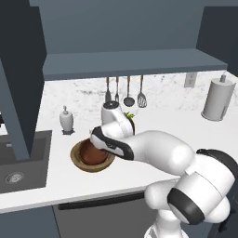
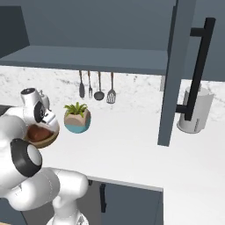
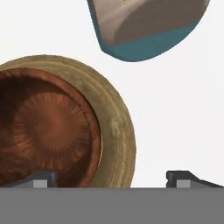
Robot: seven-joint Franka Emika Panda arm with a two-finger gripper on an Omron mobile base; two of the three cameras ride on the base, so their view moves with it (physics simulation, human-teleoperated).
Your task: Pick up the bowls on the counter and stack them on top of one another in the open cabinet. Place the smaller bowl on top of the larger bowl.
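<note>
The pincer (image 3: 111,178) is hanging spread wide and gripping nothing, straddling the thick rim of the larger bowl (image 3: 114,131). The smaller bowl (image 3: 46,129) is sitting inside it on the counter (image 3: 175,109), bare at right; the plant pot (image 3: 146,26) is standing near.

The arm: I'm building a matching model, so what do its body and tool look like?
The arm is glossy white, made of rounded, bulbous segments with dark grey bands at the joints. A dark panel marks the wrist near the tool. In the hand view, the tool's two fingertips are small, dark grey and blocky. No cables or markings are visible.
</note>
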